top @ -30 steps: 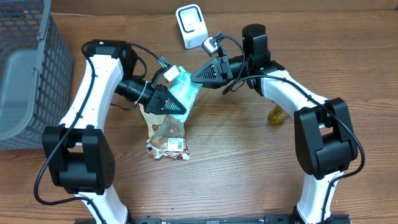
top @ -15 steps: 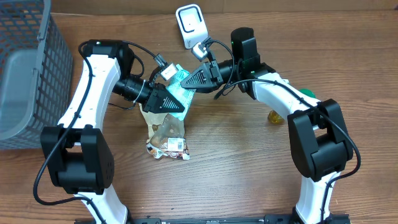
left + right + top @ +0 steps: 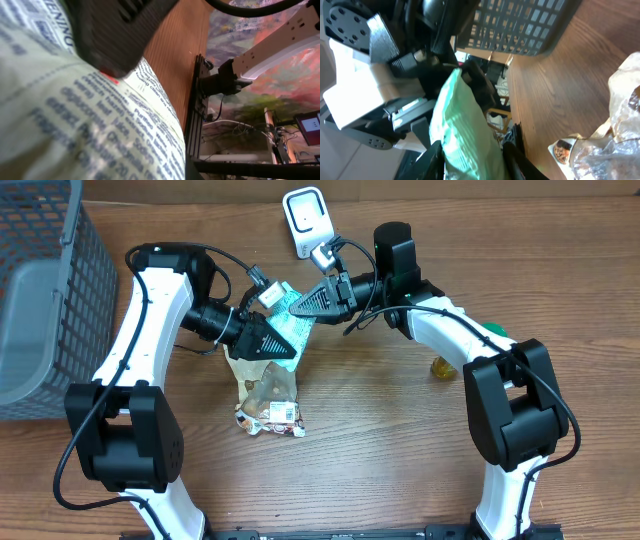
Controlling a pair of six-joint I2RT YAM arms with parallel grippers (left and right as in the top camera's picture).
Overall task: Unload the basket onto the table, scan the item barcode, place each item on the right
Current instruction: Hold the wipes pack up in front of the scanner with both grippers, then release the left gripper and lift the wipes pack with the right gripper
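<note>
Holding mint-green pouch [image 3: 298, 332]: left fingers [image 3: 272, 345] clamped on it, right fingers [image 3: 305, 304] narrow astride its edge, grip unclear. Just beyond: white scanner [image 3: 305, 220]; snack packet [image 3: 270, 405] beneath; grey basket [image 3: 60, 290] far left.

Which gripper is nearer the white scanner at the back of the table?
Right. The right gripper sits just on the near side of the scanner, at the teal packet. The left gripper holds that packet from farther back toward the robot.
</note>
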